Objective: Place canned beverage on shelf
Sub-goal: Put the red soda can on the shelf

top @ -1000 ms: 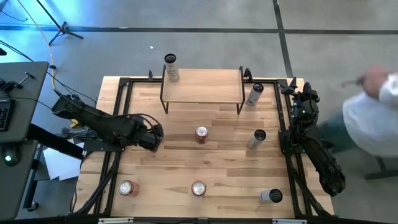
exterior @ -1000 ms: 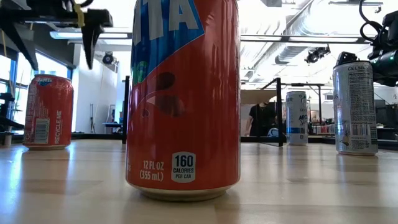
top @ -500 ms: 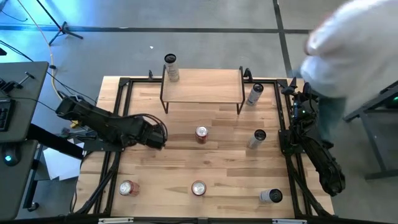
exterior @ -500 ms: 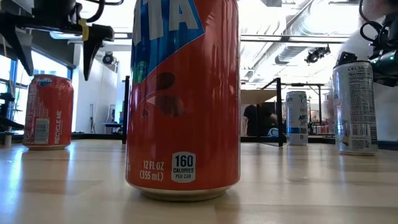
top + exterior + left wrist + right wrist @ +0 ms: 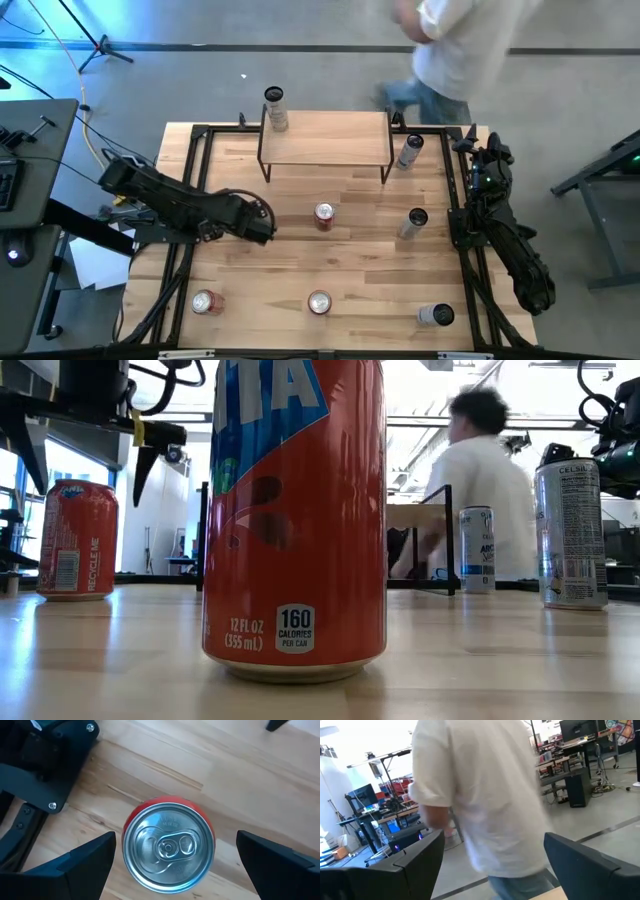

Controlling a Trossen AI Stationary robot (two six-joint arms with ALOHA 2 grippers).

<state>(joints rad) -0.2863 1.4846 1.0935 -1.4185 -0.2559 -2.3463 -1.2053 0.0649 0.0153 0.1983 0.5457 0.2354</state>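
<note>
My left gripper (image 5: pixel 268 222) wide open, holding nothing, hovering over table centre-left; wrist view looks straight down on red can (image 5: pixel 169 845), upright between my spread fingers (image 5: pixel 75 867), no contact. Same can (image 5: pixel 324 215) hidden beneath gripper in high view. Shelf (image 5: pixel 325 138) at far edge, well apart; slim can (image 5: pixel 275 108) at its left corner. Right gripper (image 5: pixel 478 143) parked at far right rail, fingers partly apart, empty. Person in white shirt (image 5: pixel 470 40) passing behind table.
</note>
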